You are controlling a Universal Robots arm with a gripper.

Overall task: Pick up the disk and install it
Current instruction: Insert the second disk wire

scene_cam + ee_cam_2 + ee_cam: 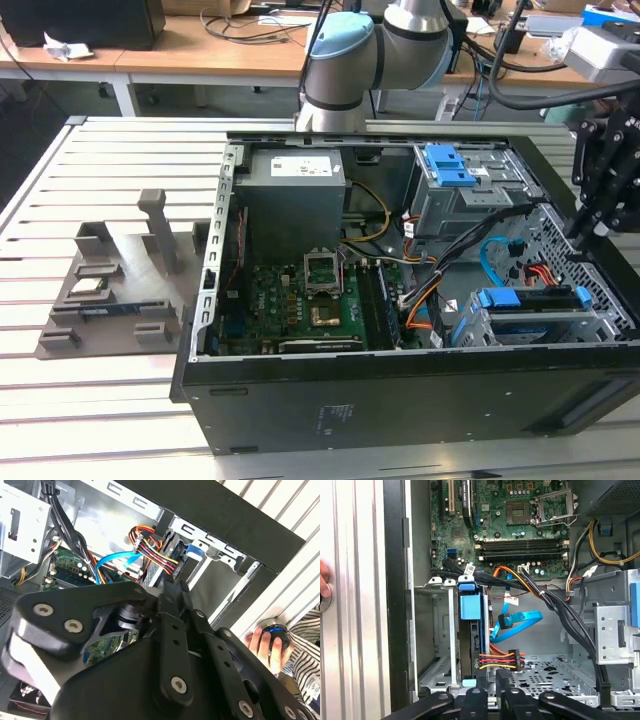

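Note:
The disk (530, 299) sits edge-on in the metal drive cage (500, 330) at the lower corner of the open computer case, on the exterior view's right. Its blue carrier frame faces out. In the first wrist view the disk (471, 606) stands in the cage slot with red, yellow and black power wires plugged in beside it. In the second wrist view a strip of the disk's (194, 550) blue frame shows past the wires. My gripper (582, 225) hangs just above the case's rim, near the cage. The gripper (500, 680) looks shut and holds nothing, with its tip (168, 585) pointing at the cage.
The case holds a grey power supply box (295, 195), a green motherboard (300, 300), a blue data cable (520, 622) and an upper bay with a blue latch (450, 165). A grey parts fixture (110, 290) lies at the exterior view's left. A person's hand (262, 641) rests beside the case.

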